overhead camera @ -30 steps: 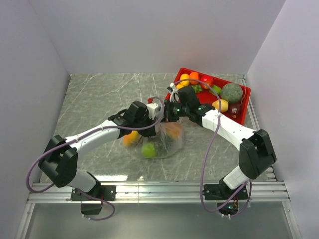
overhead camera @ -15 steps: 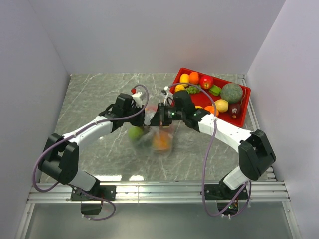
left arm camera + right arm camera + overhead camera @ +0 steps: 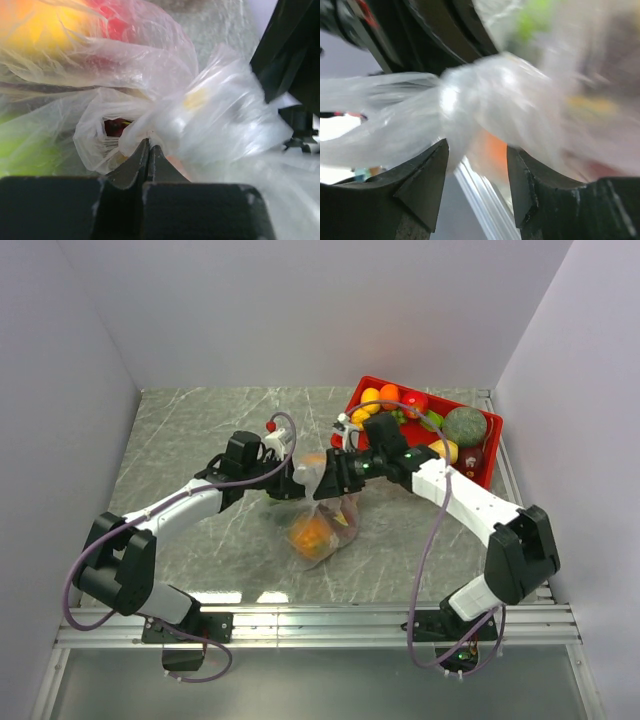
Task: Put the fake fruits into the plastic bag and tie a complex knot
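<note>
The plastic bag [image 3: 335,515] sits mid-desk, slightly toward the right edge and near the red tray [image 3: 487,472]. Both arms meet at its neck. From the top view, one orange fruit [image 3: 310,534] shows thru the film low in the bag, on the side facing the near edge. A 2nd orangish patch sits up by the neck, too small to name.

More fake fruits [image 3: 465,426] lie in the tray at the far right corner: yellow, orange, red, green, a dark red one and a big round green one.

Left jaws: pressed tight together, no gap, pinching a fold of film at the bag's gathered mouth. In the left wrist view the film bulges around the tips. Behind it are a red fruit [image 3: 114,25], a yellow-orange one [image 3: 35,22] and a green blur [image 3: 22,150]. Dark parts of the right arm [image 3: 292,55] stand just past the film.

Right jaws: narrow, w/ a clear slot between the fingers [image 3: 420,192]. The knot [image 3: 470,102] is a bunched white lump of film just beyond the tips. One loose tail runs off to the left of that view. Film brushes the inner edge of one finger; the other finger stands apart from it, and a pale desk rail shows thru the slot. That view is blurred, but the film isn't held between these fingers.
</note>
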Controlling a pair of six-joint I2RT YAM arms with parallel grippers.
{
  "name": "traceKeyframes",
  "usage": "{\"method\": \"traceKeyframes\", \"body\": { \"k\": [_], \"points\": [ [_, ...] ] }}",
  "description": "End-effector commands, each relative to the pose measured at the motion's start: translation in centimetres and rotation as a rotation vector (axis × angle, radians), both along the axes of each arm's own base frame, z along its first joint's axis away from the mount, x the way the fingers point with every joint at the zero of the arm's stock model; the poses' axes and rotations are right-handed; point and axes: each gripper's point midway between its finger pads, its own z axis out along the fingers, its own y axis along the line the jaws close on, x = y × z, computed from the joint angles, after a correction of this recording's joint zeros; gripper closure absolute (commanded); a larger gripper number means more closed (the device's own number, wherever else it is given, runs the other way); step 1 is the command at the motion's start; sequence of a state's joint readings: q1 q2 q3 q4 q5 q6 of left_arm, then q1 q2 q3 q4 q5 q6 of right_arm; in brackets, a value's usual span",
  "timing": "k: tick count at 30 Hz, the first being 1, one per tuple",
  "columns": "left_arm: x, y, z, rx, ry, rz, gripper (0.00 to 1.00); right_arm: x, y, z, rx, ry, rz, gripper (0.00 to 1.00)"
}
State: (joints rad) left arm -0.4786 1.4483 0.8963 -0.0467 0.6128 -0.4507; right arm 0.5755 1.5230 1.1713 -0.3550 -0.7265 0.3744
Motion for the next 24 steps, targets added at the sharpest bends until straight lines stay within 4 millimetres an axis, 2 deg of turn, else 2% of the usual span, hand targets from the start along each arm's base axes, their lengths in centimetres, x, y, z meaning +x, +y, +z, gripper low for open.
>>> {"method": "traceKeyframes", "body": {
  "k": [1,3,5,6,8,10,12,13,14,17,19,20,21,23,24],
  "points": [
    [-1.2,-0.6,2.0,-0.084,-0.024,-0.079,1.00,-2.3,-2.5,3.0,-0.002,-0.086,0.096,0.43],
    [-1.4,-0.6,1.9,-0.090,-0.016,-0.087,1.00,-2.9,-3.1,3.7,0.003,-0.107,0.104,0.44],
    [-1.3,-0.6,1.8,-0.089,-0.012,-0.087,1.00,-2.7,-3.6,3.8,0.005,-0.117,0.092,0.46],
    [-1.2,-0.6,1.9,-0.090,-0.014,-0.087,1.00,-2.5,-3.9,3.6,0.001,-0.108,0.073,0.53],
    [-1.1,-0.7,2.0,-0.090,-0.017,-0.092,1.00,-1.3,-4.7,3.6,0.017,-0.090,0.028,0.59],
    [-1.4,-0.6,1.6,-0.078,0.003,-0.093,1.00,0.8,-5.5,3.1,0.013,-0.097,-0.046,0.72],
    [-1.6,-0.6,1.6,-0.084,0.005,-0.100,1.00,2.0,-5.7,2.1,0.016,-0.053,-0.115,0.86],
    [-1.7,-0.6,1.6,-0.086,0.006,-0.104,1.00,3.1,-5.5,2.0,0.025,-0.073,-0.139,0.90],
    [-1.7,-0.7,1.5,-0.086,0.010,-0.104,1.00,3.6,-5.2,1.2,0.020,-0.042,-0.153,0.92],
    [-1.8,-0.6,1.3,-0.084,0.016,-0.109,1.00,4.4,-3.8,0.1,0.014,-0.029,-0.152,0.92],
    [-2.0,-0.7,1.2,-0.087,0.024,-0.121,1.00,4.2,-3.1,-0.6,0.004,-0.021,-0.135,0.85],
    [-2.1,-0.8,1.3,-0.091,0.026,-0.122,1.00,3.8,-2.7,-1.0,0.009,-0.004,-0.112,0.81],
    [-2.1,-0.7,1.2,-0.092,0.029,-0.121,1.00,2.9,-1.9,-1.2,0.004,0.004,-0.079,0.73],
    [-2.2,-0.8,1.3,-0.102,0.034,-0.132,1.00,1.4,-1.3,-2.4,-0.020,0.047,-0.036,0.67],
    [-2.3,-0.9,1.2,-0.107,0.043,-0.139,1.00,0.4,-0.7,-2.8,-0.023,0.066,-0.008,0.58]
  ]
}}
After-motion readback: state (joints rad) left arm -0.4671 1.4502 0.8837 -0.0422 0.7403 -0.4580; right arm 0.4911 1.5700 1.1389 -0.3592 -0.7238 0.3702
